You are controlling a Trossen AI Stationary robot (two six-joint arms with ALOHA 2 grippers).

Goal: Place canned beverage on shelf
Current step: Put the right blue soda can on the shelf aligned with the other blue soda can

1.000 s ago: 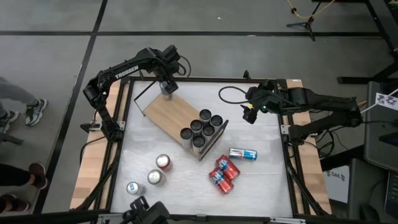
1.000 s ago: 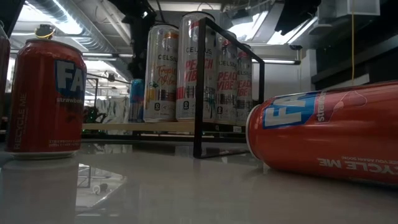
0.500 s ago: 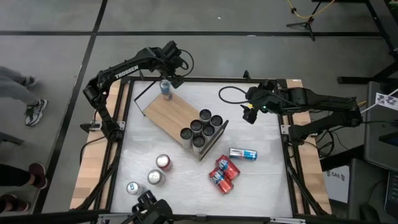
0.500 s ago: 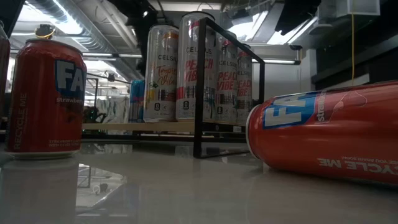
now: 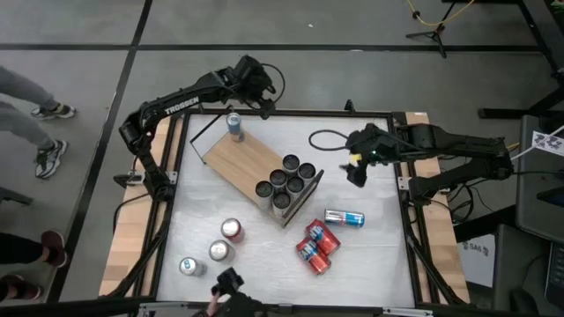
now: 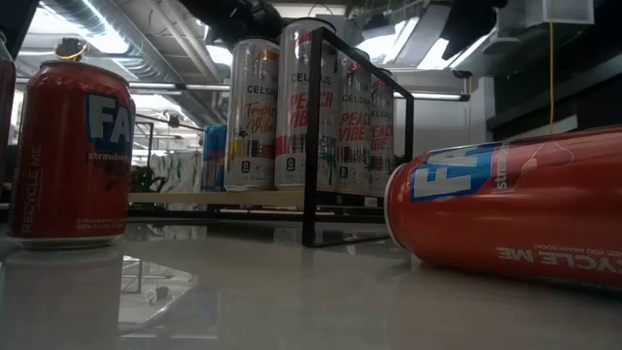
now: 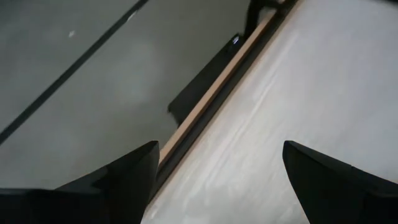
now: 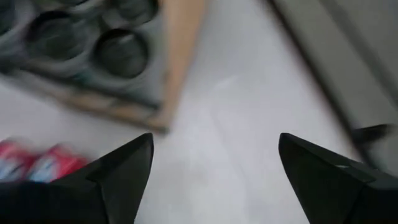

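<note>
At the near edge of the table (image 5: pixel 370 255) we find three upright cans: a silver-topped one (image 5: pixel 188 266) closest to the near left corner, a second (image 5: pixel 220 251) beside it, and a red one (image 5: pixel 232 230) just behind. In the low view a red can (image 6: pixel 73 151) stands at left and another red can (image 6: pixel 510 209) lies on its side at right, partly blocking the sight line to the shelf. Toward the near right, two red cans (image 5: pixel 316 245) lie side by side, touching, with a blue and silver can (image 5: pixel 344 217) lying on its side just beyond them.

The shelf (image 5: pixel 251 163), a light-wood board on a thin black wire frame, sits diagonally at mid-table. Its nearer end carries a tight cluster of six tall cylindrical cans (image 5: pixel 285 183), upright and touching. One blue canned beverage (image 5: pixel 234 125) stands alone at the shelf's far end, well apart from the cluster and free of any grip.

The table surface is white and smooth, with wooden side edges.

The right gripper (image 5: pixel 356 169) hangs over the table toward its far right corner, fingers spread and grasping nothing. The left gripper (image 5: pixel 264 95) sits beyond the far edge of the table, just past the lone can, fingers apart and released. A black cable (image 5: pixel 319 139) loops from the right arm above the table near the far edge.
</note>
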